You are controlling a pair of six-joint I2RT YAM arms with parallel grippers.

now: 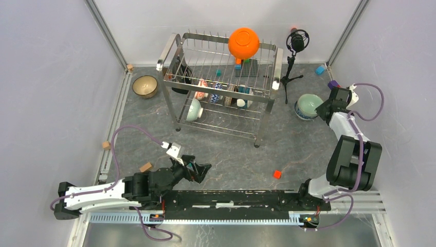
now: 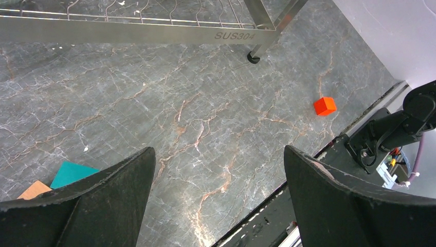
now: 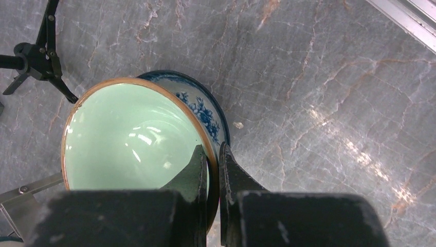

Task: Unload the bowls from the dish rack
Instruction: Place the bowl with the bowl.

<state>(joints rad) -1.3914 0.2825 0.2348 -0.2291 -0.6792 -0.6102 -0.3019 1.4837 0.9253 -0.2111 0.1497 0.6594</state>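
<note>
Right arm: elbow raised, forearm reaching to the far right of the tabletop, wrist angled down.
Right claw: nearly closed, pinching the rim of the pale green bowl, one finger inside and one outside.
Pale green bowl: held just above a blue-and-white bowl, right of the dish rack.
Left arm: lying low along the near edge.
Left claw: spread wide, holding nothing, over bare tabletop.
Bowls off the rack: three, counting the brown-gold bowl at the left.
Bowls on the rack: one orange bowl on top, a second green bowl lower down; patterned ones too crowded to count.
</note>
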